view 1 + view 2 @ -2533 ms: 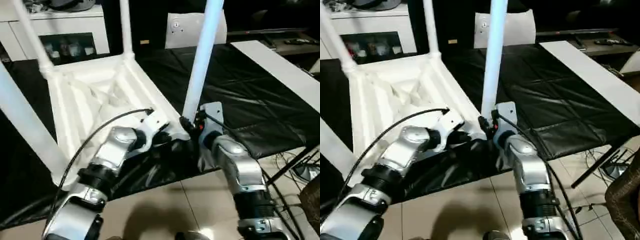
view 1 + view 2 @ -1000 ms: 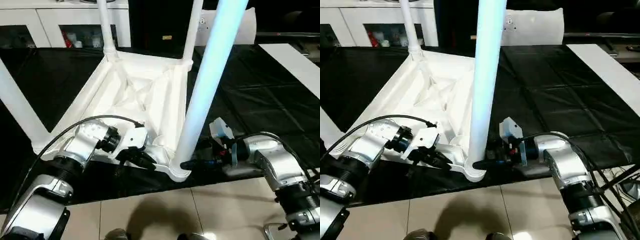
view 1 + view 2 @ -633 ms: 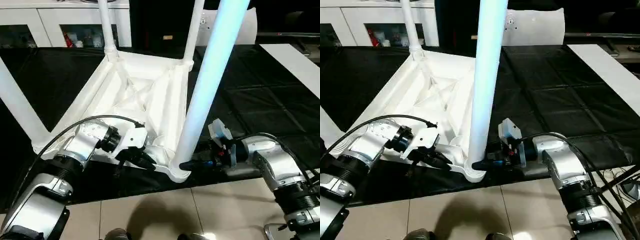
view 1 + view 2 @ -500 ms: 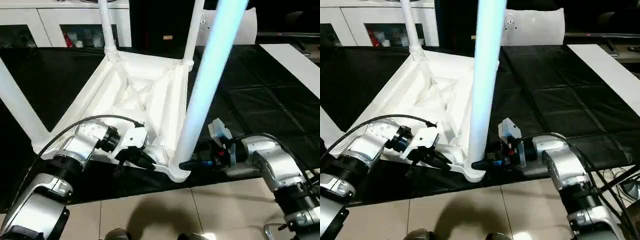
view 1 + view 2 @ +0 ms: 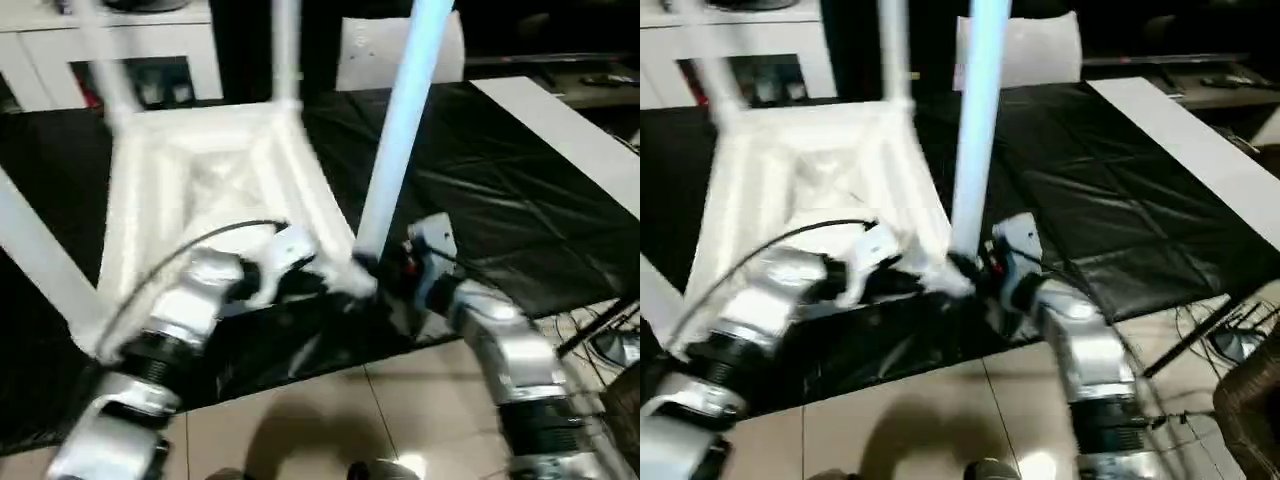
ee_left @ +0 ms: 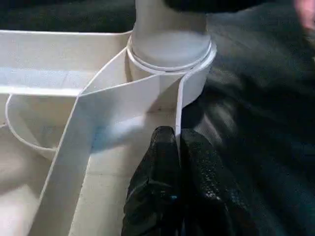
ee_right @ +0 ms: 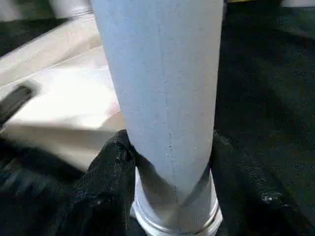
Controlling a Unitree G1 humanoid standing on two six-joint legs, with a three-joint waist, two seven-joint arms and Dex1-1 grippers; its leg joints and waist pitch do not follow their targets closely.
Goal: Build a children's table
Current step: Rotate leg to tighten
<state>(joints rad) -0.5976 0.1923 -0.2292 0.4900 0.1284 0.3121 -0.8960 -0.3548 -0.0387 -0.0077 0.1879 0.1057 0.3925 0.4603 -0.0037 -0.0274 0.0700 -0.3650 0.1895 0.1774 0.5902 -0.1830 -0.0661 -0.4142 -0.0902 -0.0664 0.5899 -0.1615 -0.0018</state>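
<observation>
The children's table lies upside down on the black mat, its white ribbed tabletop point(image 5: 200, 180) facing up with legs standing in the corner sockets. My left gripper point(image 6: 177, 142) is shut on the thin rim wall beside the near corner socket point(image 6: 170, 49). It also shows in the head view, left gripper point(image 5: 330, 283). The near leg point(image 5: 395, 150) rises from that socket. My right gripper point(image 7: 170, 147) is shut around this leg's base point(image 7: 162, 88), one black finger point(image 7: 106, 172) on each side. Another leg point(image 5: 40, 260) slants up at the left.
A long flat white board strip point(image 5: 560, 130) lies along the mat's right side, and a white bag point(image 5: 390, 50) stands at the back. A white cabinet point(image 5: 40, 50) stands behind at the left. The mat's front edge runs just below my grippers, above tiled floor point(image 5: 350, 420). Cables point(image 5: 600, 330) hang at the right.
The whole picture has shifted, so the camera has moved; the table and my arms are blurred as they move. Both grippers keep their holds at the near corner; the right fingers have closed in slightly on the leg.
</observation>
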